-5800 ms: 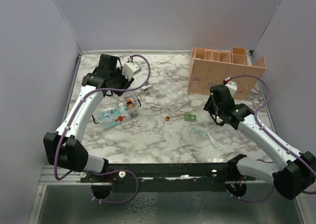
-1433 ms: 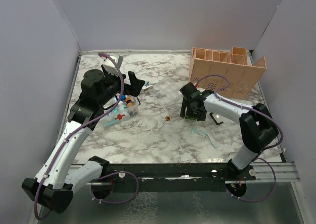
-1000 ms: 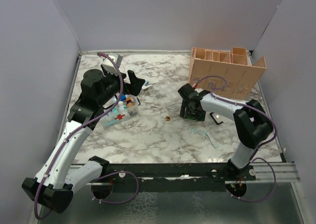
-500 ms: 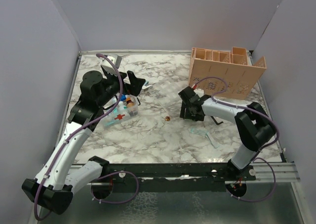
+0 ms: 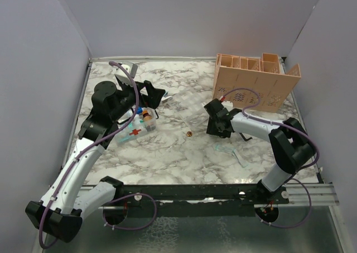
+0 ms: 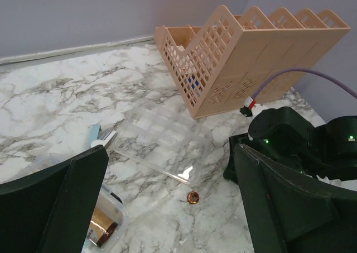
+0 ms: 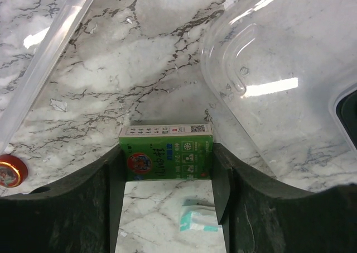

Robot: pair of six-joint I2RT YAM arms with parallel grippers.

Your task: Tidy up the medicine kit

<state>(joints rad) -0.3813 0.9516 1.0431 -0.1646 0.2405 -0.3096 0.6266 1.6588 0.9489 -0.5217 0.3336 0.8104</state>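
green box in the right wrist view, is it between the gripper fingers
Yes, the green box lies on the marble table with the right gripper closed in against both its short ends.

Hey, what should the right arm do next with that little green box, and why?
Probably close the right gripper firmly onto the green box before any lift. Its jaws flank the box's two short ends, very near or just touching, I cannot tell which, and the box lies flat on the marble table.

Open clear medicine kit, red cross, left side.
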